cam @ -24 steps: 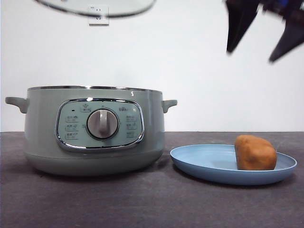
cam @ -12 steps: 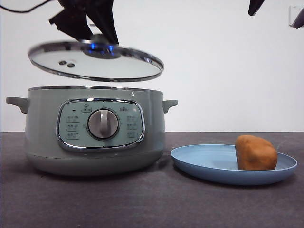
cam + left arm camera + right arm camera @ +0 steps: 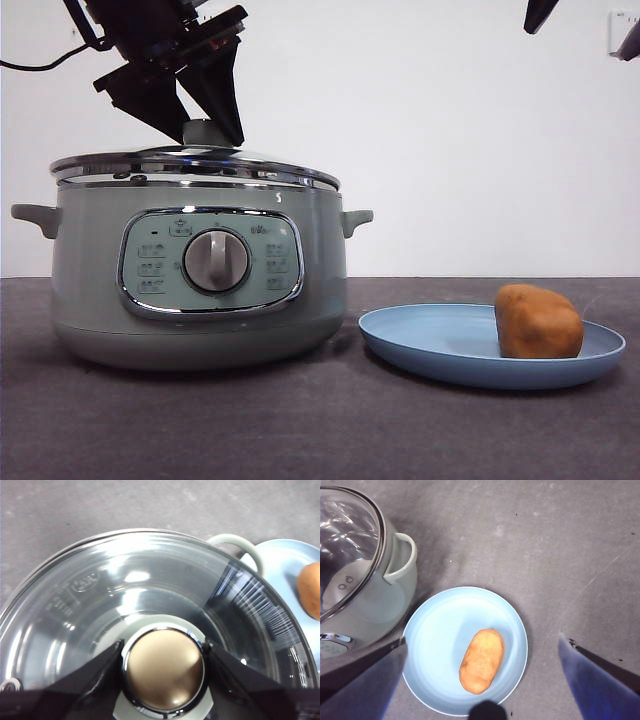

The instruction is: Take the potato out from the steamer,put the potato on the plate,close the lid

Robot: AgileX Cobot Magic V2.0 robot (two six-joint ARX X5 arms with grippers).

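Now the lid (image 3: 195, 165) sits slightly tilted on the steamer (image 3: 200, 290) rim.

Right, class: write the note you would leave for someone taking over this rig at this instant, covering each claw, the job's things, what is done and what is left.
Left claw: shut on the lid's knob, directly over the steamer.
Right claw: open and empty, high above the plate.
Potato: lying on the plate, right of the steamer in the front view.
Lid: down on the steamer's rim; it looks slightly uneven in the front view, so seating is uncertain.
Done: potato out and plated; lid brought onto the steamer.
Left: check the lid sits flat, release the knob, lift the left arm clear.
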